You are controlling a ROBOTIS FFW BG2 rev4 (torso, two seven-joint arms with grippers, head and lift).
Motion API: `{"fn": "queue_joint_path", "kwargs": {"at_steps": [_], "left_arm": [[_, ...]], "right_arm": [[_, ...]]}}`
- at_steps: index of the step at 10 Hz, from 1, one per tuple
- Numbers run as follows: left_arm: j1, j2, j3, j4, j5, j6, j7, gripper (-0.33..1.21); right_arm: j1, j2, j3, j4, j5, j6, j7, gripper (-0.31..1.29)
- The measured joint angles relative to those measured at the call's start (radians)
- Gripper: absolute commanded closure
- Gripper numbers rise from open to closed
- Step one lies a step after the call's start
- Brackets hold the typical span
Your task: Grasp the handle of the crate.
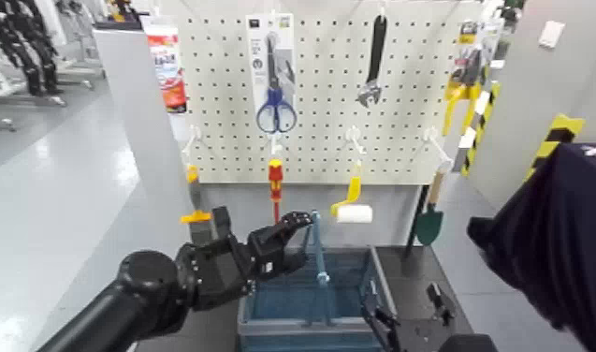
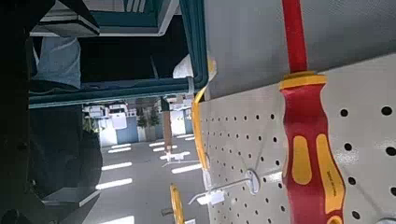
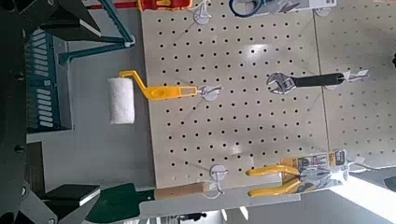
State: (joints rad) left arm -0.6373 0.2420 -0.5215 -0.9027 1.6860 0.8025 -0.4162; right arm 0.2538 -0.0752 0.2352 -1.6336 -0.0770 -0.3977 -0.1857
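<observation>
Grey floor spreads out on the left of the room, and a dark worktop [image 1: 409, 281] sits close in front of the robot. Nearest of all, at the bottom of the head view, the right gripper [image 1: 409, 314] waits low beside the crate's right side, with its two black fingers standing apart, so its jaws are spread and hold nothing. Next to it sits the crate [image 1: 311, 314], a blue basket with slatted sides and a grey rim, resting on the worktop. Its handle [image 1: 318, 267] is a thin blue bar that stands up over the middle of the crate, with a lighter blue knob partway along it. The left gripper [image 1: 287, 239] reaches in from the left and is up near the top of the handle, just beside it. Its black fingers are curled, but its jaws are spread; I cannot tell if they touch the bar. Farther back stands a white pegboard [image 1: 357, 94] full of holes. Hanging on it are blue scissors [image 1: 276, 112], a black wrench [image 1: 373, 66], a red-and-yellow screwdriver [image 1: 275, 183], a yellow paint roller [image 1: 353, 206] and a small green shovel [image 1: 430, 220]. On the far right edge there is a dark cloth [image 1: 554, 253].
</observation>
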Motion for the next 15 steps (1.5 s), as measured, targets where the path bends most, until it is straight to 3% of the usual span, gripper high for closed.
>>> {"fn": "queue_joint_path", "kwargs": {"at_steps": [3,5,6,9,15], "left_arm": [[-0.046,-0.014,-0.044,0.074,0.020,0.022,-0.009,0.14],[-0.063,-0.022,-0.066,0.096,0.031,0.031,-0.010,0.29],[-0.069,-0.024,-0.072,0.101,0.032,0.032,-0.010,0.41],[-0.078,-0.029,-0.085,0.114,0.042,0.032,-0.013,1.12],[-0.072,-0.033,-0.086,0.122,0.043,0.025,-0.017,1.19]], "right_arm": [[-0.008,0.000,0.010,0.006,-0.004,-0.010,0.001,0.14],[-0.012,0.000,0.016,0.010,-0.006,-0.016,0.001,0.14],[-0.013,0.000,0.018,0.012,-0.007,-0.018,0.002,0.14],[-0.017,0.000,0.021,0.014,-0.009,-0.025,0.002,0.14],[-0.014,-0.001,0.019,0.014,-0.011,-0.029,0.003,0.14]]}}
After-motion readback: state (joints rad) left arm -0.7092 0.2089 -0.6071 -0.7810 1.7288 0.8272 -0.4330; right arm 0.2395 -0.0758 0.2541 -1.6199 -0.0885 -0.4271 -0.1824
